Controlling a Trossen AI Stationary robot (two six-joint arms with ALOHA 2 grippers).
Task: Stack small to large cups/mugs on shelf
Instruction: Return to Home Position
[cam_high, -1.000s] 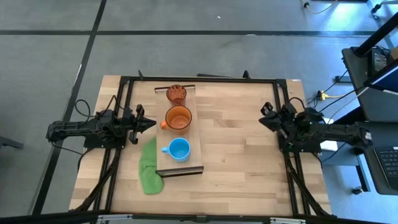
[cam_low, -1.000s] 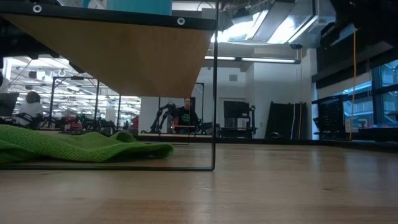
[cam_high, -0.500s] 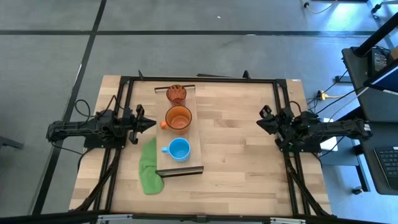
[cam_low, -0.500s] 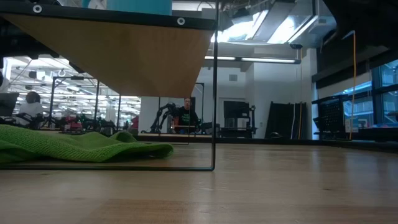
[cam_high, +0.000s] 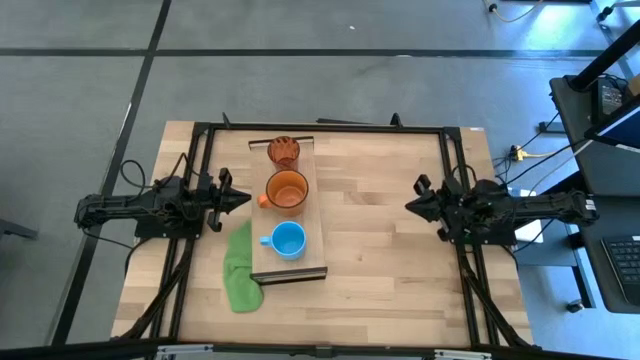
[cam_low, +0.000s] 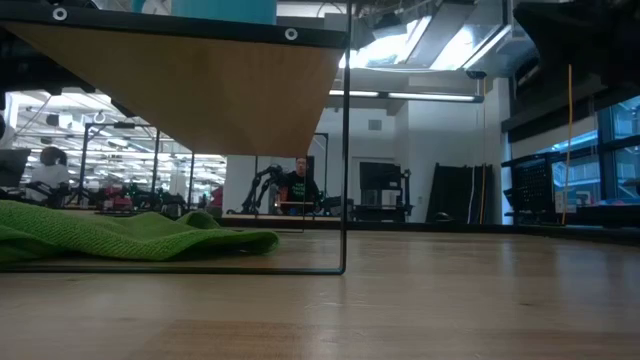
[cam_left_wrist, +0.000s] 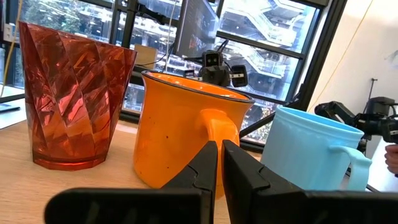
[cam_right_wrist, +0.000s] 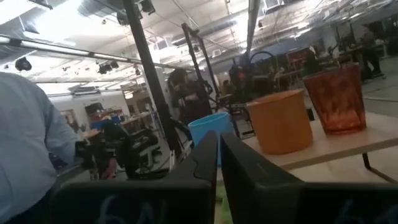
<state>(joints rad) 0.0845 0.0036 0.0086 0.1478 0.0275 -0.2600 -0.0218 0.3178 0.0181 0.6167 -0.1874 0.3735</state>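
Observation:
Three vessels stand upright in a row on the light-wood shelf (cam_high: 305, 232): the dark red tumbler (cam_high: 284, 151) at the far end, the orange mug (cam_high: 287, 189) in the middle, the light blue mug (cam_high: 288, 240) at the near end. They also show in the left wrist view, tumbler (cam_left_wrist: 71, 93), orange mug (cam_left_wrist: 186, 134), blue mug (cam_left_wrist: 314, 149). My left gripper (cam_high: 243, 199) is shut and empty, left of the orange mug. My right gripper (cam_high: 413, 205) is shut and empty over the table's right part, pointing toward the shelf.
A green cloth (cam_high: 238, 268) lies on the table, partly under the shelf's left side. A dark frame (cam_high: 320, 128) runs around the tabletop. In the low view the shelf's thin leg (cam_low: 345, 200) stands beside the cloth (cam_low: 120, 235). A person's sleeve (cam_right_wrist: 31, 137) shows beyond the table.
My right gripper has moved toward the table's left, nearer the shelf, staying shut. The cups and my left arm have kept still.

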